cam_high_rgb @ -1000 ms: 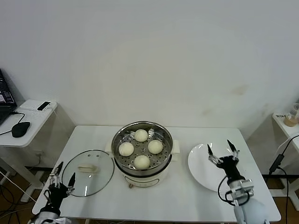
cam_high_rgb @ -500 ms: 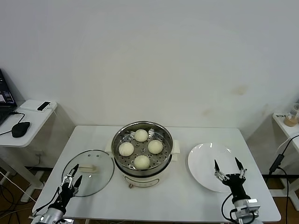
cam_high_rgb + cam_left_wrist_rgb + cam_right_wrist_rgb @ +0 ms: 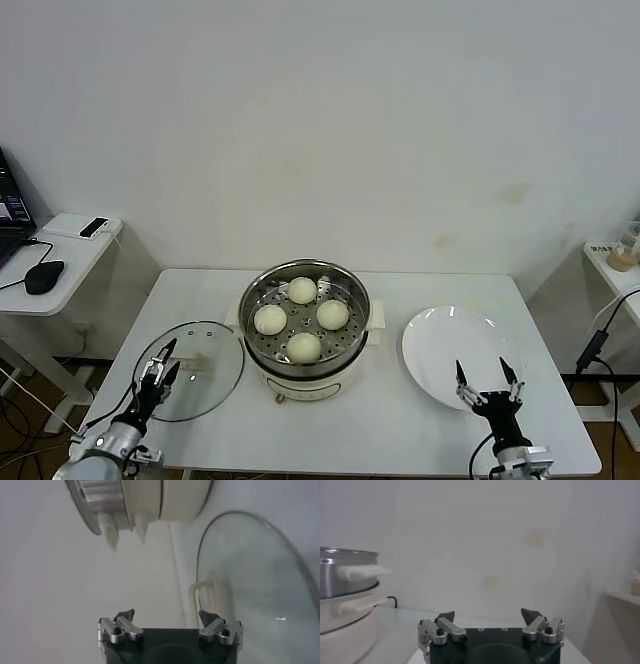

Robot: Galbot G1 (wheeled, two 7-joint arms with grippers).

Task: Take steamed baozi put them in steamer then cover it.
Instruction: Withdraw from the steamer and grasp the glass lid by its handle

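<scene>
Several cream-white baozi (image 3: 303,291) sit on the perforated tray inside the steel steamer (image 3: 352,334) at the table's middle. The glass cover (image 3: 210,380) with its cream handle (image 3: 192,361) lies flat on the table left of the steamer; it also shows in the left wrist view (image 3: 255,580), beside the steamer's base (image 3: 150,500). My left gripper (image 3: 158,364) is open and empty over the cover's near-left edge. My right gripper (image 3: 484,377) is open and empty at the near edge of the white plate. The steamer's side (image 3: 342,587) shows in the right wrist view.
An empty white plate (image 3: 440,335) lies right of the steamer. A side table (image 3: 55,250) with a mouse and a phone stands at the far left. A cable and another small table (image 3: 615,265) are at the right edge.
My left gripper has moved down and right over the cover's edge. My right gripper has drawn back toward the table's near edge, off the plate's middle. Baozi, steamer and cover have not moved.
</scene>
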